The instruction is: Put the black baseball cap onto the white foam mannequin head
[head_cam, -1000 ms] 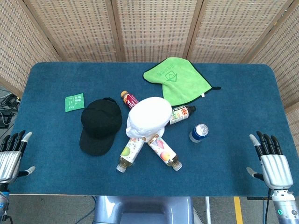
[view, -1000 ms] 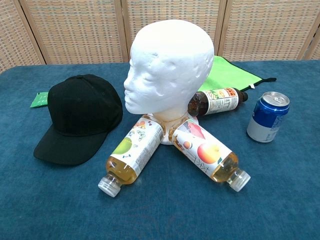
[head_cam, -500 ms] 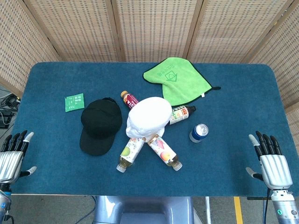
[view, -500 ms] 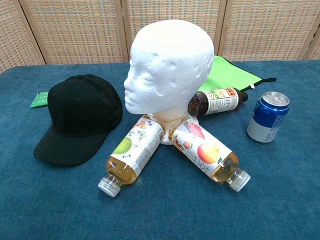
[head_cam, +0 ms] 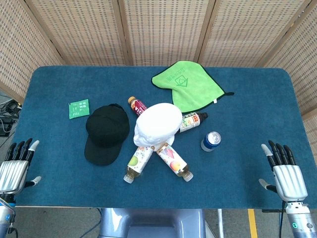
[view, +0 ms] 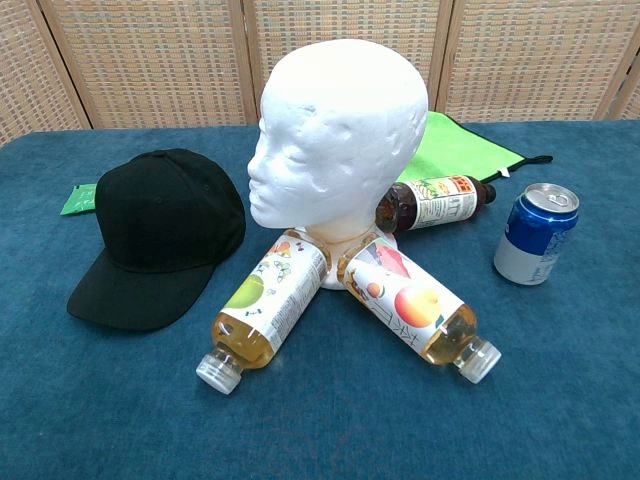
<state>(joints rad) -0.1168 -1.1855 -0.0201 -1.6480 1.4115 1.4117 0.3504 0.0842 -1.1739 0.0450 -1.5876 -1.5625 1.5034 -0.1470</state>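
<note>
The black baseball cap [head_cam: 105, 133] [view: 160, 235] lies on the blue table left of centre, its brim toward the front edge. Just right of it the white foam mannequin head [head_cam: 158, 125] [view: 338, 138] stands upright, its face turned toward the cap. My left hand [head_cam: 15, 167] hovers at the front left corner, fingers spread, holding nothing, far from the cap. My right hand [head_cam: 283, 171] is at the front right corner, fingers also spread and empty. Neither hand shows in the chest view.
Several drink bottles lie around the mannequin's base: two in front [view: 262, 310] [view: 415, 309], two behind [head_cam: 192, 120] [head_cam: 136, 105]. A blue can [head_cam: 211, 141] [view: 535, 233] stands to the right. A green cloth [head_cam: 187, 85] lies at the back, a small green packet [head_cam: 78, 108] at the left.
Both hands have drifted slightly inward in the head view, toward each other. Nothing on the table has moved.
</note>
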